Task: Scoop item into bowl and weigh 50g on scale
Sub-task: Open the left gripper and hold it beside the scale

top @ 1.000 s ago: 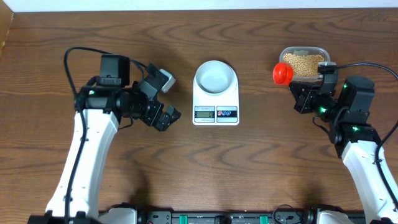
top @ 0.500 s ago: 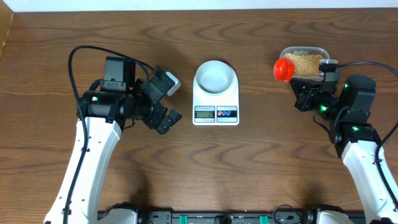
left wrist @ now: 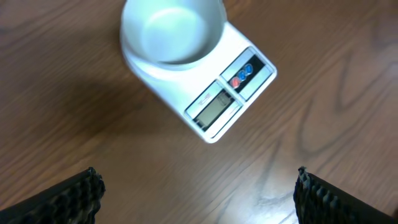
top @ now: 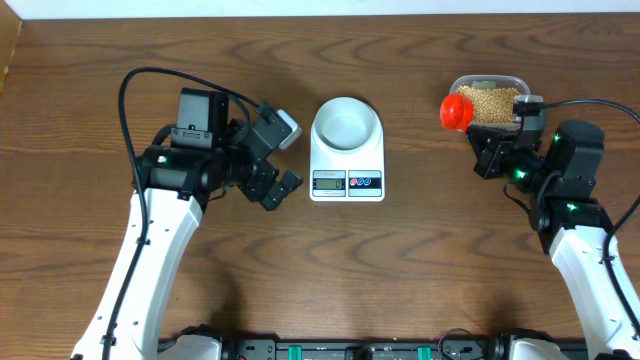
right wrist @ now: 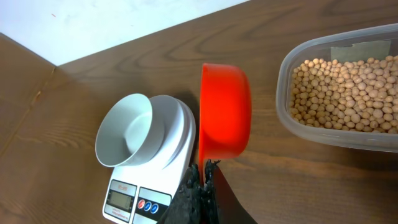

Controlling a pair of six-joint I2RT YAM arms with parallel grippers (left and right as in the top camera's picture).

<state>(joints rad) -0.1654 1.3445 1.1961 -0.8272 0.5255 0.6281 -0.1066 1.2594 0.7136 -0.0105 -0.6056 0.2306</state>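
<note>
The empty white bowl (top: 346, 124) stands on the white scale (top: 347, 181) at mid-table. My left gripper (top: 288, 158) hovers just left of the scale, wide open with nothing between its fingers (left wrist: 74, 200). From its wrist I see the bowl (left wrist: 172, 31) and scale (left wrist: 245, 84) ahead. My right gripper (top: 480, 138) is shut on the handle of a red scoop (top: 455, 113), whose cup sits tipped on its side beside the beans (top: 487, 100). In the right wrist view the scoop (right wrist: 225, 112) looks empty, between the bowl (right wrist: 127, 130) and the beans (right wrist: 348, 93).
The beans fill a clear rounded plastic container (top: 515, 80) at the back right, its near wall (right wrist: 283, 93) close to the scoop. Brown wooden table all round; its far edge meets a white wall (right wrist: 124, 25).
My left arm has swung right, bringing its open gripper closer to the scale. The right gripper and scoop shifted slightly toward the container, then held still.
</note>
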